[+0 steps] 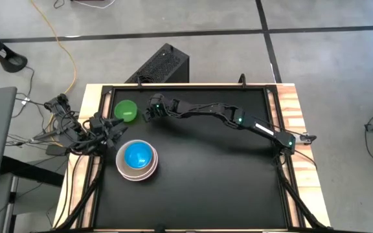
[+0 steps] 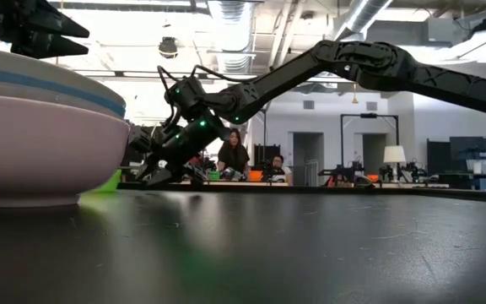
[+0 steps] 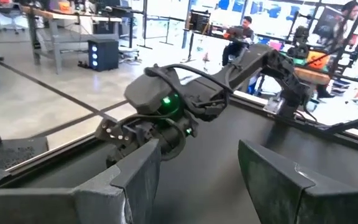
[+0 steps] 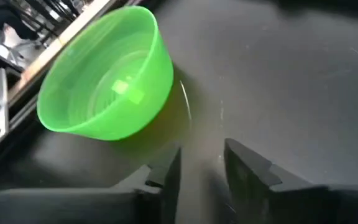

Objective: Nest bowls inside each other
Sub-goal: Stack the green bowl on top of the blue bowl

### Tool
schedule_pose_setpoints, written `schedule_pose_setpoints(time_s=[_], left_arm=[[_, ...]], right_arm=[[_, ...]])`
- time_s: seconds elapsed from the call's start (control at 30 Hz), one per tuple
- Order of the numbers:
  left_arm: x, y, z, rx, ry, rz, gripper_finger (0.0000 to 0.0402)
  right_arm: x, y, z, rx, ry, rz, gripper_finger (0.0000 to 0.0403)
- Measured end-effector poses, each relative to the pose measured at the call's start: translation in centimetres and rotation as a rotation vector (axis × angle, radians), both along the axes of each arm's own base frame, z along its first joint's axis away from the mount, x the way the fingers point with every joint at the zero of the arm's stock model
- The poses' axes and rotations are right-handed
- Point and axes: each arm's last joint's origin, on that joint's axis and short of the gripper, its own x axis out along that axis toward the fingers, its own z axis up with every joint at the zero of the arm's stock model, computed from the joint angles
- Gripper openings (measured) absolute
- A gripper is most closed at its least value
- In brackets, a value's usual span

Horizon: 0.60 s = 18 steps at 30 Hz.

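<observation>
Green plastic bowl [image 4: 107, 84] near the desk's [image 1: 206, 188] far-left corner, stack of nested bowls [image 1: 137, 160] by the left edge.
Right end effector [image 4: 201, 168] just beside the green bowl, fingers narrowly parted, nothing held; left end effector [image 3: 197, 186] wide, empty. Probably light, thin-walled, slippery: best pinched at the rim.

Count, high view. Green bowl [image 1: 125, 110]: 1, standing alone, upper left of frame. Nested stack [image 1: 136, 160], left of centre: blue bowl [image 1: 138, 155] innermost, pink rim [image 1: 123, 171] outermost; layers between not countable. Arms: 2. Low view, background: 2 people [image 2: 233, 157].
</observation>
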Motion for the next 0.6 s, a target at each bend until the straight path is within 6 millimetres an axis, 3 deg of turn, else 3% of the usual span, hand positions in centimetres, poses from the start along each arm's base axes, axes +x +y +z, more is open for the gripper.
schedule_pose_setpoints(time_s=[0.27, 0.43, 0.6], left_arm=[[0.1, -0.1, 0.0, -0.001, 0.003, -0.037, 0.0206], [0.1, -0.2, 0.0, -0.013, 0.001, -0.087, 0.0206], [0.2, -0.4, 0.0, -0.03, -0.003, -0.14, 0.0206]], right_arm=[[-0.1, -0.2, -0.1, -0.002, 0.012, 0.024, 0.0014], [-0.2, -1.0, 0.8, -0.012, -0.036, 0.009, 0.001], [-0.6, -1.9, 3.4, 0.002, -0.09, 0.049, 0.0004]])
